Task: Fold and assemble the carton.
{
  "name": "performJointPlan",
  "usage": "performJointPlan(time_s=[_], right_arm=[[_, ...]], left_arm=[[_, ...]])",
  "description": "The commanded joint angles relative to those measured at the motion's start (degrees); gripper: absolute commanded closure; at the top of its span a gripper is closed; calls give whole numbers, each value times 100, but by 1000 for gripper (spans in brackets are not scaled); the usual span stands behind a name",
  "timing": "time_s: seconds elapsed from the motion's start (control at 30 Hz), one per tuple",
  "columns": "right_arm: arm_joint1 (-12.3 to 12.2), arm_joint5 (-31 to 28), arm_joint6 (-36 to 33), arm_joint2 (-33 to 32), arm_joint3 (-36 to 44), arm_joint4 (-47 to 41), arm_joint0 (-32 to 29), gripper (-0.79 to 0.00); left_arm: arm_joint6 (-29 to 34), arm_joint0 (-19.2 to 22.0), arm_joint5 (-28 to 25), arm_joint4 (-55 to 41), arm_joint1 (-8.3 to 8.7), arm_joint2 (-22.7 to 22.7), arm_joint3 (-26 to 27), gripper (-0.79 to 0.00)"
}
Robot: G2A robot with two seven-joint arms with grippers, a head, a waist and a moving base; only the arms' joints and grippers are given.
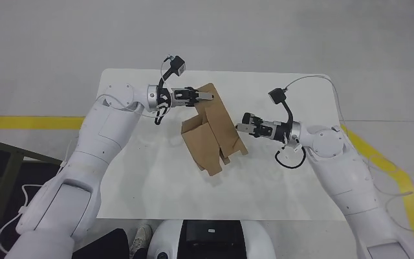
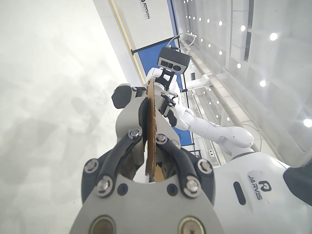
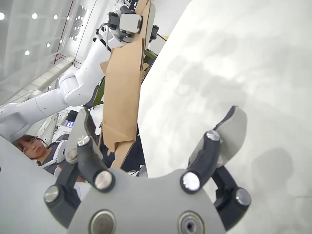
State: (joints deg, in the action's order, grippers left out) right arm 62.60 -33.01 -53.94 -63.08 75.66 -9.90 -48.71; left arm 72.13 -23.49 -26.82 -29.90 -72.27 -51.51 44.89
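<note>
- Nearest, we see the right gripper (image 1: 240,127) high over the white rectangular table (image 1: 149,175). Its arm is bent at the elbow and points inward. The jaws are wide apart and hold nothing.
- Just beside it is the brown corrugated cardboard carton (image 1: 213,133), partly opened and tilted, over the table's middle. We cannot tell if its lower edge rests on the table.
- Farther, the left gripper (image 1: 206,95), on an arm reaching level across, is clamped tight on the carton's upper far edge.
</note>
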Motion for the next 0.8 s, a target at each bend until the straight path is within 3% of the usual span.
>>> performJointPlan(time_s=[0.0, 0.2, 0.4, 0.77], right_arm=[[0, 0, 0, 0, 0, 0, 0, -785], [-1, 63, 11, 18, 35, 52, -36, -785], [30, 502, -769, 229, -64, -571, 147, -785], [232, 417, -1655, 770, -767, -1346, 846, -785]], left_arm=[[0, 0, 0, 0, 0, 0, 0, 0], [-58, -44, 38, 31, 0, 11, 48, 0], [-199, -250, 283, 193, 20, 8, 385, 0], [365, -216, 55, 52, -89, 181, 347, 0]])
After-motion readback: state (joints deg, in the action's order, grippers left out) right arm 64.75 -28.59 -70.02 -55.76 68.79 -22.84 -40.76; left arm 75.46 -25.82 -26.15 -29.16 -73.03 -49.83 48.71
